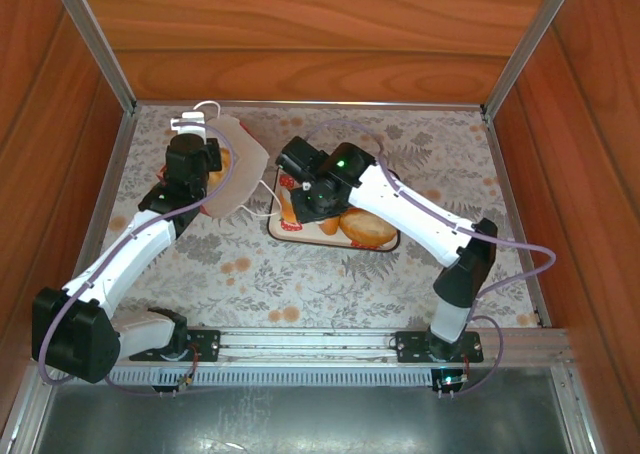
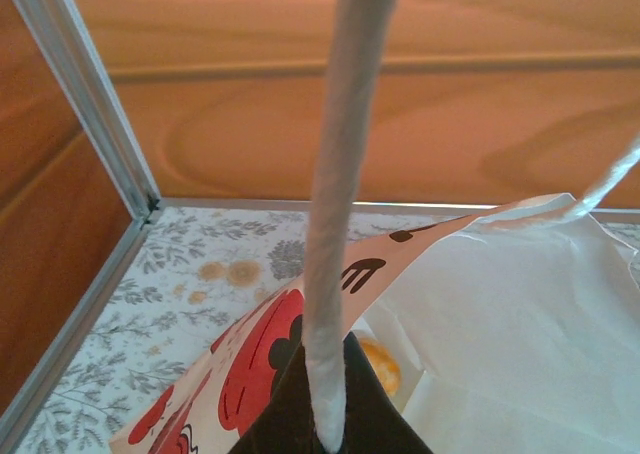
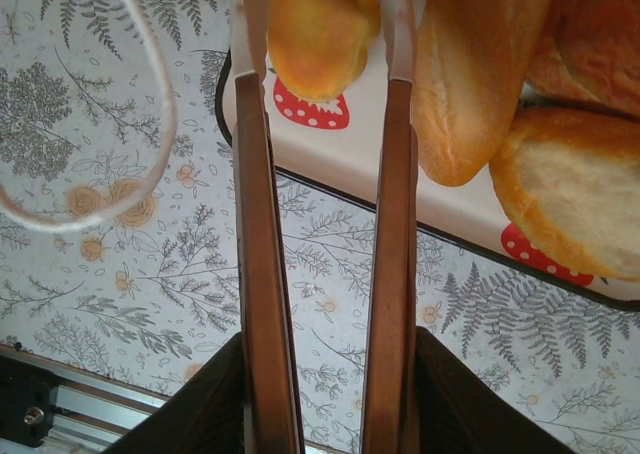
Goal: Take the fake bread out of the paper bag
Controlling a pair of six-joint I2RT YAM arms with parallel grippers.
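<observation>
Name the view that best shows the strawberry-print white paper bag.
Top external: most of the white paper bag is visible. Left wrist gives its mouth and white cord handle; right wrist, a cord loop.

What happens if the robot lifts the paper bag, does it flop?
Probably floppy: the paper bag leans with creased, bent walls. Likely light too, since the left gripper tilts it by one thin cord handle.

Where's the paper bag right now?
In the top view the paper bag is at the back left, just left of the strawberry tray, its cord handle in the left fingers.
</observation>
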